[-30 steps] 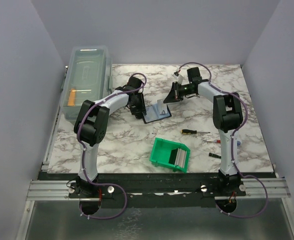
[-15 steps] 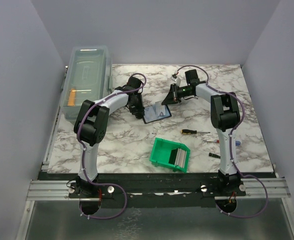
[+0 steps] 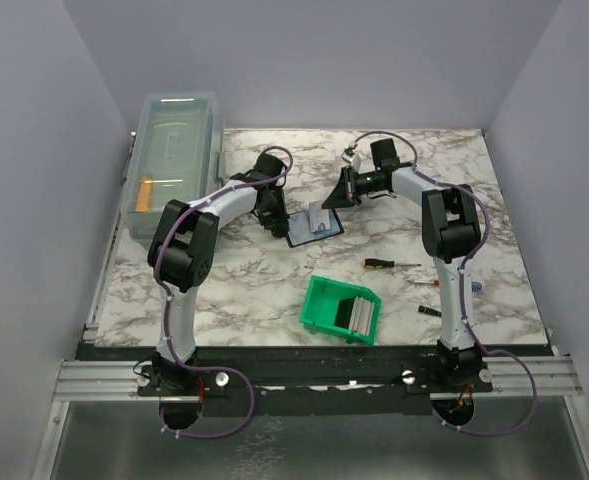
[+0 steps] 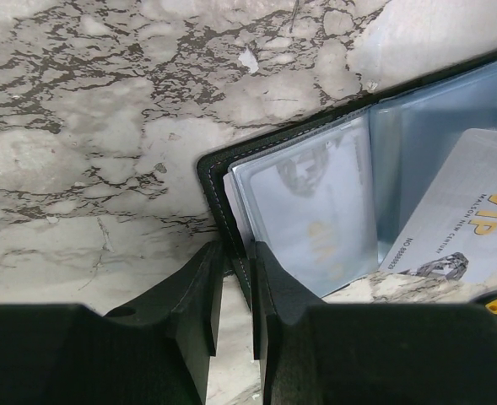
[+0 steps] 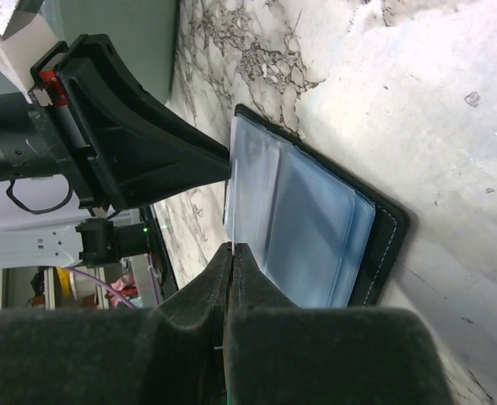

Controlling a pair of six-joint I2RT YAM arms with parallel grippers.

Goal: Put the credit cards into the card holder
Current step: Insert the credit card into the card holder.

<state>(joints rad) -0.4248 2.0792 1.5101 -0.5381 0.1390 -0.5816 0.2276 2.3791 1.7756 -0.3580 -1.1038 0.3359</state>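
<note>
Card holder [image 4: 417, 135] with one credit card [image 4: 316, 219] inside

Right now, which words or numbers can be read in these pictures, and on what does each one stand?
"VIP" in gold: on the grey card over the wallet.
Small print on that card: too blurred to read.
Gold marks on the sleeved card: blurred.

card holder [image 3: 304, 237]: open.
my left gripper [image 3: 274, 222]: at card holder's left edge.
my right gripper [image 3: 338, 197]: by card holder's far-right corner.
credit card [image 3: 317, 215]: pale, tilted over card holder.
green bin [image 3: 342, 309]: nearer me than card holder.
</note>
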